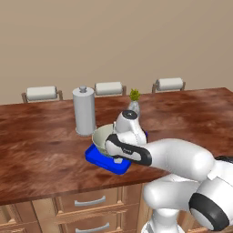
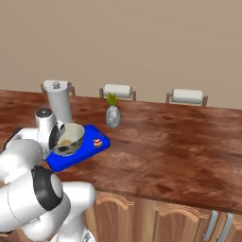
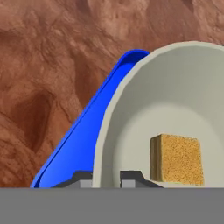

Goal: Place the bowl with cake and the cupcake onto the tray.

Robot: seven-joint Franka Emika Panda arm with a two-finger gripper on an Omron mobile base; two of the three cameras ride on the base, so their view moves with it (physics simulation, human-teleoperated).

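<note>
— Low and centre of the hand view: gripper (image 3: 107,177) clenched on the rim of the bowl with cake (image 3: 175,109), one dark finger tip either side of the wall; cake block sitting lower right inside, just past the tips.

— And below that?

— Tray (image 3: 87,127) directly underneath; blue rim running from lower left up to the top centre of that frame, long axis along that slant; bowl overlapping the near end.

— Resting or hanging?

— Hard to tell; left of centre in the right base view, bowl (image 2: 71,138) tilted and seemingly just above the tray (image 2: 92,149), not flat on it.

— Cupcake?

— Already on the blue floor, cupcake (image 2: 98,142) just right of the bowl, near but apart.

— So, the drop?

— Probably straight down, level out, then release; keep to the left of frame, away from the cupcake side; wooden counter (image 2: 179,137) all around.
</note>
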